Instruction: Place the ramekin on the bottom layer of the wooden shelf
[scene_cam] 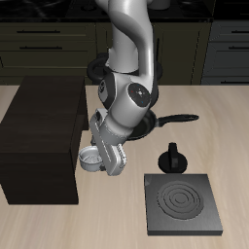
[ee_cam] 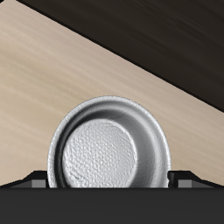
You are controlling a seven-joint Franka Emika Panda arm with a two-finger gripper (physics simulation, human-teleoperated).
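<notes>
The ramekin (scene_cam: 88, 160) is a small silvery-white ribbed bowl with a grey inside, standing close beside the open side of the wooden shelf (scene_cam: 39, 136), a large dark brown box. My gripper (scene_cam: 102, 163) hangs low right over the ramekin. In the wrist view the ramekin (ee_cam: 108, 147) fills the middle, with my gripper (ee_cam: 108, 180) at its near rim. Only small bits of the fingertips (ee_cam: 31, 179) show, far apart on either side of the bowl, so the jaws stand open. The shelf (ee_cam: 166, 44) shows as a dark band beyond the bowl.
A black frying pan (scene_cam: 146, 124) with its handle (scene_cam: 183, 118) lies behind the arm. The stove's small black knob stands beside it. A flat black square stove plate (scene_cam: 183, 202) lies nearer the table's front edge.
</notes>
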